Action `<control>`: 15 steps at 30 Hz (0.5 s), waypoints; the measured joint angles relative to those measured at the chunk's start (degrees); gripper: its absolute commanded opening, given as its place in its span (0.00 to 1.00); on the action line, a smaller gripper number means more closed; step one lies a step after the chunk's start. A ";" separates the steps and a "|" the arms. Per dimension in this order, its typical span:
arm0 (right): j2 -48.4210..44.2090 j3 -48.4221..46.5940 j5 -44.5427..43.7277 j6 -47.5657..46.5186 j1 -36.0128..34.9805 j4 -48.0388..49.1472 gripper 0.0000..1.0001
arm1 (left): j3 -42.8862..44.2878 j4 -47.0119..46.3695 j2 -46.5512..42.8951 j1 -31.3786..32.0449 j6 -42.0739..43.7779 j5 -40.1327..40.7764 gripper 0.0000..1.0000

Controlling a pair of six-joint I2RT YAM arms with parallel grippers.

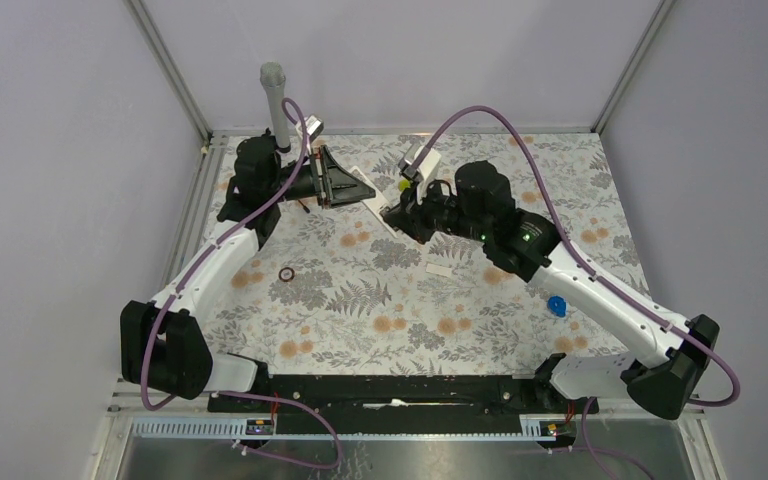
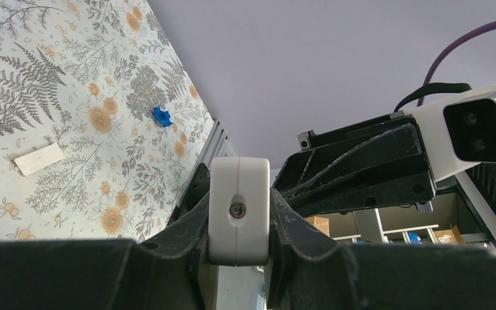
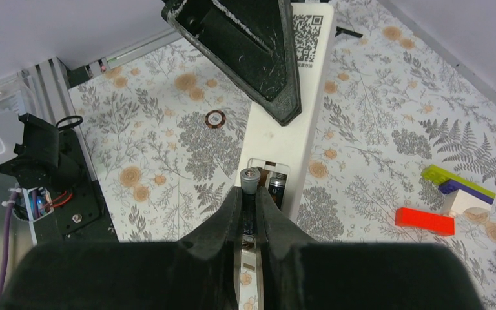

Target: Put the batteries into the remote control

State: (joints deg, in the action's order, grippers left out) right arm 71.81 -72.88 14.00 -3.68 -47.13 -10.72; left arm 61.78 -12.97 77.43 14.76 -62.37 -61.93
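Note:
The white remote control is held off the table, back side up, with its battery bay open. My left gripper is shut on the remote's end; it shows as black jaws at the top of the right wrist view. One dark battery lies in the bay. My right gripper is barely open over the other battery, which sits in the bay's slot beside the first. In the top view the two grippers, left and right, meet over the remote at the table's far middle.
A small white flat cover piece lies on the floral mat near the middle. A dark ring lies to the left and a blue piece to the right. A red brick and a green-purple piece lie at the back. A grey post stands far left.

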 measured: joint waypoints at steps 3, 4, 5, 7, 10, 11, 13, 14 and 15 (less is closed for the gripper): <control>1.38 -1.99 0.00 -0.61 0.00 -2.93 0.13 | 0.04 0.85 0.00 -0.15 1.14 0.09 0.00; 1.79 -2.47 0.00 -0.79 0.00 -3.72 0.13 | 0.09 1.22 0.00 -0.15 1.46 0.20 0.00; 1.97 -2.67 0.00 -0.90 0.00 -4.07 0.14 | 0.13 1.53 0.00 -0.15 1.81 0.24 0.00; 2.12 -2.80 0.02 -1.05 0.00 -4.46 0.18 | 0.13 2.10 0.00 -0.15 2.23 0.39 0.00; 2.12 -2.80 0.04 -1.07 0.00 -4.55 0.28 | 0.13 2.43 0.00 -0.15 2.19 0.42 0.00; 2.12 -2.80 0.04 -1.01 0.00 -4.55 0.30 | 0.13 2.43 0.00 -0.15 2.12 0.42 0.00; 2.12 -2.75 0.15 -0.92 -0.04 -4.57 0.33 | 0.13 2.38 0.00 -0.15 2.12 0.68 0.00; 2.12 -2.73 0.11 -0.87 -0.11 -4.57 0.34 | 0.13 2.40 0.00 -0.15 2.12 0.79 0.00; 2.12 -2.73 0.02 -0.79 -0.13 -4.57 0.36 | 0.13 2.43 0.00 -0.15 2.14 0.92 0.00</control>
State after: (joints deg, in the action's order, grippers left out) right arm 73.93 -75.61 14.02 -4.47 -47.27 -15.29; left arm 61.91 -10.55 77.43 14.61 -60.23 -61.01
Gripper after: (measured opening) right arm 0.324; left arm 0.254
